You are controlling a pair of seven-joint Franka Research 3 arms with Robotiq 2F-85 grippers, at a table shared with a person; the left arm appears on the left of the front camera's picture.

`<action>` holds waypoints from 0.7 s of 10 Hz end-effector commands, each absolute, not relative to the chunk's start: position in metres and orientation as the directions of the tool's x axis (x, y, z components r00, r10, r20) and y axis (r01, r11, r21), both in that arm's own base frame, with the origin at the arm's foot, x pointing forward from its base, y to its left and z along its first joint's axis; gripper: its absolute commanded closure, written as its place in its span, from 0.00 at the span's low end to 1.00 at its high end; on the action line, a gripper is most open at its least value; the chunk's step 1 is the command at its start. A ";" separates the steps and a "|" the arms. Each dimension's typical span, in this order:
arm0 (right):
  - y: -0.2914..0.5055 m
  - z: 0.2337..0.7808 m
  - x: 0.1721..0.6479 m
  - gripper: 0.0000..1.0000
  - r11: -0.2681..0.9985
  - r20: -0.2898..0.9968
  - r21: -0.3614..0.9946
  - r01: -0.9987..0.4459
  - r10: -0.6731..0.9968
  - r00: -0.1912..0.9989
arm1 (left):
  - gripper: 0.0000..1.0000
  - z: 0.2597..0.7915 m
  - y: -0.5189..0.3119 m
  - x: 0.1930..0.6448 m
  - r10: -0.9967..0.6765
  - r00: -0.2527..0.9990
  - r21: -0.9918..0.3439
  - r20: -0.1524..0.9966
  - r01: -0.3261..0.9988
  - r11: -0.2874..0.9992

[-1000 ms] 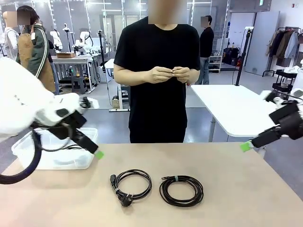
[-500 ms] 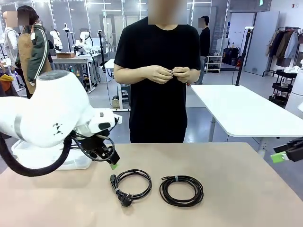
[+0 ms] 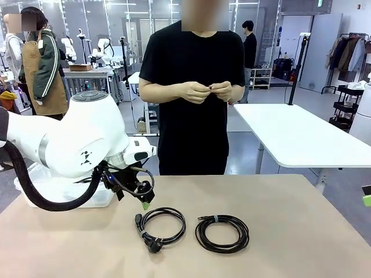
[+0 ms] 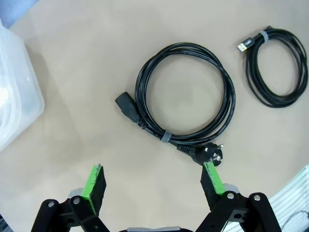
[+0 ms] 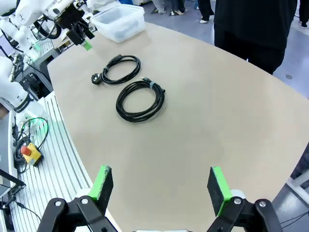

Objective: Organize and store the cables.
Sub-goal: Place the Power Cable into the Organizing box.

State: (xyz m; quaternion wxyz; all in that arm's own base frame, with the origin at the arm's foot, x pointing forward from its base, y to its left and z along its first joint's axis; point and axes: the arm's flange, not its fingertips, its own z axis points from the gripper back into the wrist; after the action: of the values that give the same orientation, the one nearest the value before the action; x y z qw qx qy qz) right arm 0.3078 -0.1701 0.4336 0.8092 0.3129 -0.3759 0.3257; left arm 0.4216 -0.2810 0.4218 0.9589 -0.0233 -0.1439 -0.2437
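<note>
Two cables lie as black coils on the tan table. The power cable (image 3: 162,226) with a plug lies left, the thinner banded cable (image 3: 222,233) right. My left gripper (image 3: 143,202) hangs open well above the table, behind and left of the power cable. From the left wrist, the power cable (image 4: 186,104) lies ahead of the open left gripper (image 4: 153,169), the thinner cable (image 4: 277,65) farther off. My right gripper (image 5: 159,170) is open over the table's right edge, far from the power cable (image 5: 118,69) and the thinner cable (image 5: 141,100).
A clear plastic bin (image 3: 101,197) stands at the table's left back corner, beside my left arm; its wall (image 4: 19,92) is near my left gripper. A person stands at the far side, hands (image 3: 208,91) together at chest height. Bare table surrounds the coils.
My left arm has swung right and down, from over the bin to just behind the power cable. My right gripper has drawn back to the picture's right edge. The cables have not moved.
</note>
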 end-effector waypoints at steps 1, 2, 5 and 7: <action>-0.162 0.433 0.318 0.00 0.599 0.800 0.254 -0.759 0.310 0.513 | 0.00 0.423 -0.278 0.416 -0.471 0.833 0.035 0.290 0.482 0.875; -0.162 0.433 0.318 0.00 0.599 0.800 0.254 -0.759 0.310 0.513 | 0.00 0.423 -0.278 0.416 -0.471 0.833 0.035 0.290 0.482 0.875; -0.162 0.433 0.318 0.00 0.599 0.800 0.254 -0.759 0.310 0.513 | 0.00 0.423 -0.278 0.416 -0.471 0.833 0.035 0.290 0.482 0.875; -0.162 0.433 0.318 0.00 0.599 0.800 0.254 -0.759 0.310 0.513 | 0.00 0.423 -0.282 0.420 -0.464 0.837 0.027 0.289 0.478 0.878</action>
State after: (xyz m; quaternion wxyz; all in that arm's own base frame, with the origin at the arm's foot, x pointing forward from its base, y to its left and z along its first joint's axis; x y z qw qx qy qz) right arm 0.3153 -0.1608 0.4331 0.8188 0.3049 -0.3605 0.3266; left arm 0.4199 -0.2816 0.4226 0.9582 -0.0232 -0.1446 -0.2456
